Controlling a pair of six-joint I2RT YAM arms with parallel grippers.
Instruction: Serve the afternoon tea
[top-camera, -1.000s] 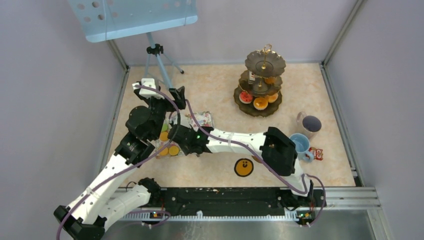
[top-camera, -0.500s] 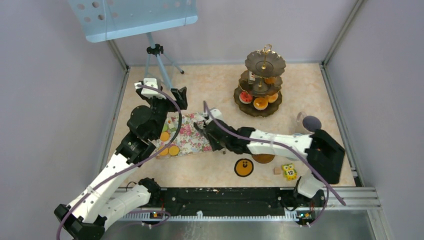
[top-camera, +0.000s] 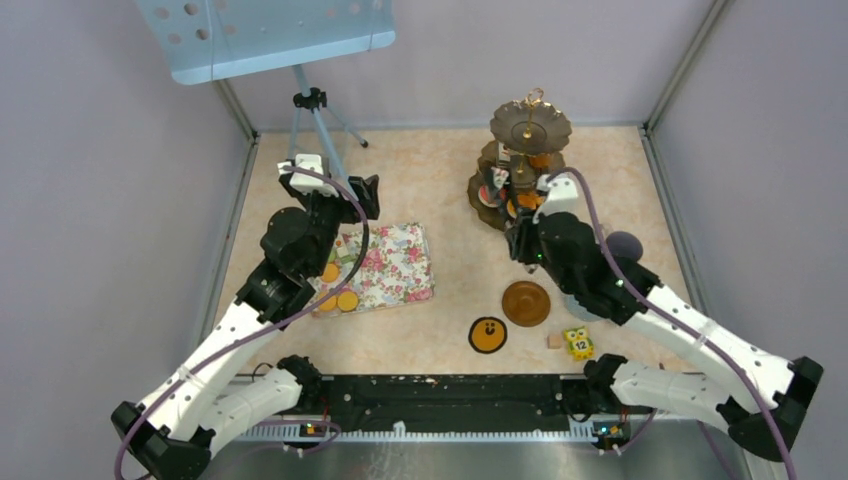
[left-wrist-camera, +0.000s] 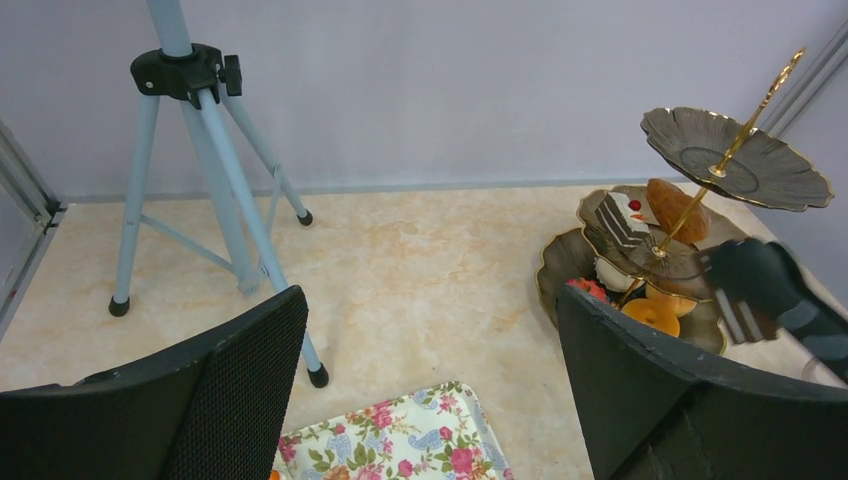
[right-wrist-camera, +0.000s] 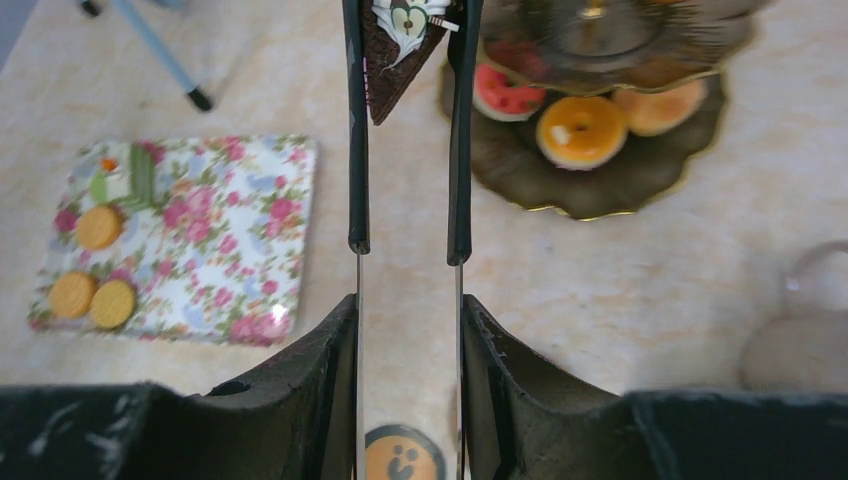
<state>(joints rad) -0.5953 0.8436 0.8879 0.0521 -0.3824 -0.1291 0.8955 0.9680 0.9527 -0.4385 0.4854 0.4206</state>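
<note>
Brown cake wedge (right-wrist-camera: 395, 65) pinched beside the scalloped, gold-edged stand (right-wrist-camera: 620, 195)
Right gripper (right-wrist-camera: 405, 20) clamps it; left gripper (left-wrist-camera: 430, 300) has its mesh-textured jaws apart

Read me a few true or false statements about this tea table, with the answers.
1. The right jaws grip a chocolate cake slice. True.
2. The stand's top tier is bare. True.
3. A cup stands on the brown saucer. False: the saucer is bare.
4. The floral tray holds nothing. False: round biscuits and a green piece lie on it.
5. The left jaws hold a biscuit. False: they are open and empty.
</note>
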